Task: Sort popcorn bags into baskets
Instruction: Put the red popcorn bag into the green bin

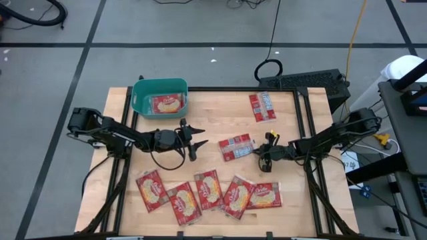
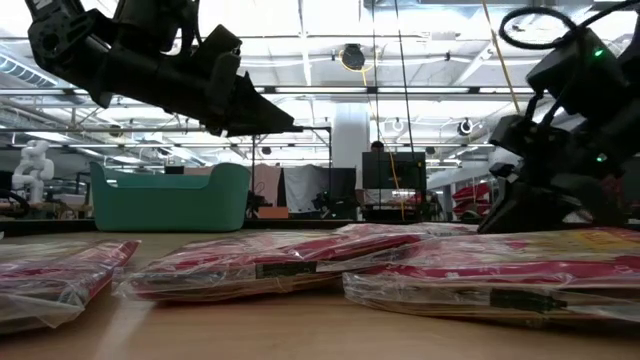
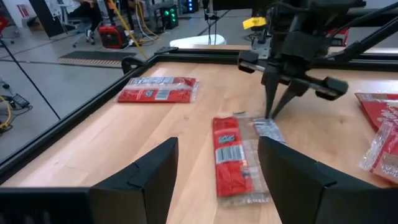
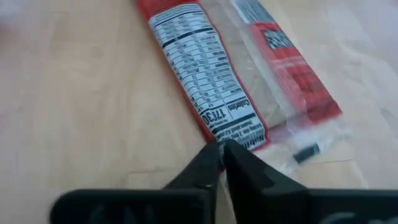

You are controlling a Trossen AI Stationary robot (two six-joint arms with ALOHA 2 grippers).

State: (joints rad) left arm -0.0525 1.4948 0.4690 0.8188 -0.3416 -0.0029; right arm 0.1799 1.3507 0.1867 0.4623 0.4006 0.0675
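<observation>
A red popcorn bag (image 1: 237,147) lies flat, back side up, on the wooden table's middle. My right gripper (image 1: 261,152) stands at its right end, shut, fingers slanting down onto it (image 3: 272,115). My left gripper (image 1: 197,141) hovers open left of that bag, pointing toward it, with nothing between its fingers (image 3: 214,180). The teal basket (image 1: 140,100) stands at the far left with one bag (image 1: 167,104) inside. Another bag (image 1: 262,107) lies far right, and several bags (image 1: 207,193) lie in a row along the near edge. My right gripper meets the bag at its end edge (image 4: 239,138), where the printed label stops and the clear seal begins. The shut fingertips (image 4: 211,155) come slanting down from the table's right side. They hide whether film lies between them. The bag rests flat on the table.
A black frame rail (image 1: 220,89) runs around the tabletop. The row of bags near the front edge (image 2: 250,270) fills the near side. Bare wood lies between the basket and the middle bag. Beyond the table, cables and equipment sit on the floor.
</observation>
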